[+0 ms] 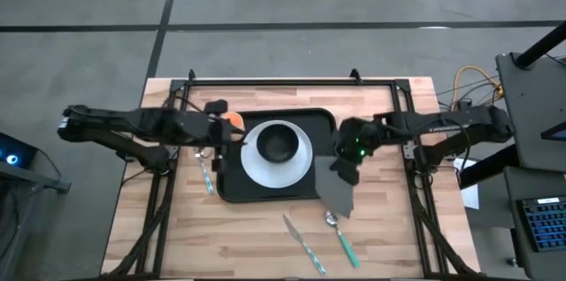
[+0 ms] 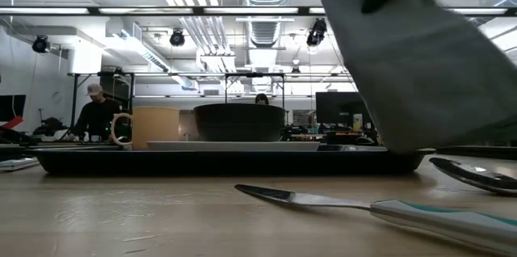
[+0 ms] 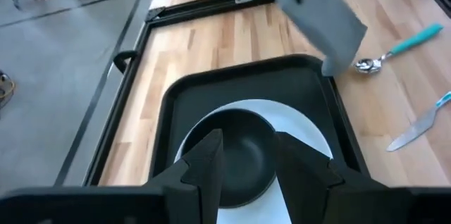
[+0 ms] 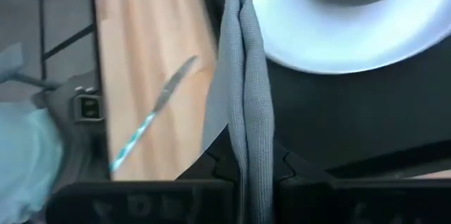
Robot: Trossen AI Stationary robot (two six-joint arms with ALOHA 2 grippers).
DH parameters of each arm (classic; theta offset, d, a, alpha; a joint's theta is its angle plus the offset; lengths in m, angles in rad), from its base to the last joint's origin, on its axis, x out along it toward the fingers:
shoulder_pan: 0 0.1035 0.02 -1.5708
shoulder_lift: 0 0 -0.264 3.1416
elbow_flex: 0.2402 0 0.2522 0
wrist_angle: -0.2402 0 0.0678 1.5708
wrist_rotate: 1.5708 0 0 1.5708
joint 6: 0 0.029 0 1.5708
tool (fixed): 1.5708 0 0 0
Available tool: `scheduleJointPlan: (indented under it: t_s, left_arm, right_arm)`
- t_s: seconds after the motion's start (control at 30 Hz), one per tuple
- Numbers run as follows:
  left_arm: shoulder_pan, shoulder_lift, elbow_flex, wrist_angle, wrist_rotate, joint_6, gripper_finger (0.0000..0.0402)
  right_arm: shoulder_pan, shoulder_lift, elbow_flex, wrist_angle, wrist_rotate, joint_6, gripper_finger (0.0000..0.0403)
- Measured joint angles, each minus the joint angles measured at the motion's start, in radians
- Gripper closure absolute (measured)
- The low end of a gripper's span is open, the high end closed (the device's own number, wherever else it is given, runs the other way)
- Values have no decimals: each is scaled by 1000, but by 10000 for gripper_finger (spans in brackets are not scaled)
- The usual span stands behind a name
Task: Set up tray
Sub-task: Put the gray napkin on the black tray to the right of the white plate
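Observation:
The black tray (image 1: pixel 232 184) lies mid-table and carries a white plate (image 1: pixel 305 168) with a black bowl (image 1: pixel 279 142) on it. An orange mug (image 1: pixel 234 121) stands on the tray's left part (image 2: pixel 153 128). My left gripper (image 1: pixel 219 128) hovers open above that side of the tray, beside the mug, and its fingers (image 3: pixel 211 164) frame the bowl (image 3: pixel 243 150) in the left wrist view. My right gripper (image 1: pixel 350 151) is at the tray's right rim, shut on a grey folded napkin (image 1: pixel 337 190). My right gripper pinches the grey napkin's upper end (image 4: pixel 248 150) between its two fingers, several folded layers together, coming from above. The napkin (image 2: pixel 412 63) hangs slanting below the fingers by the tray's right rim. I cannot tell whether its lower corner (image 3: pixel 332 62) touches anything.
A spoon (image 1: pixel 340 233) and a knife (image 1: pixel 303 244), both with teal handles, lie on the wood near the table's near edge. A fork (image 1: pixel 205 175) lies left of the tray. A black frame rail (image 1: pixel 274 81) runs along the far edge. People are in the room behind.

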Motion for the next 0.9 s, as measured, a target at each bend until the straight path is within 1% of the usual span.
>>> scheduleJointPlan:
  t_s: [0.1, 0.27, 0.37, 0.6, 0.7, 0.9]
  left_arm:
    - [0, -41, -49, 21, -1, -4, 294]
    - [0, -38, -84, 27, 0, -26, 294]
    - [0, -23, -96, 25, 0, -27, 294]
    - [-23, -16, -103, 27, 1, -48, 294]
    - [-44, -16, -103, 27, 1, -49, 294]
    - [-66, -16, -103, 28, 2, -71, 294]
  right_arm:
    - [-94, -14, -24, 9, -25, -73, 395]
    - [-222, 21, -85, 125, -172, -171, 395]
    - [-280, 68, -113, 128, -230, -235, 395]
    - [-380, 127, -141, 128, -251, -350, 395]
    - [-415, 155, -123, 134, -255, -394, 395]
    - [-465, 251, -100, 131, -265, -493, 395]
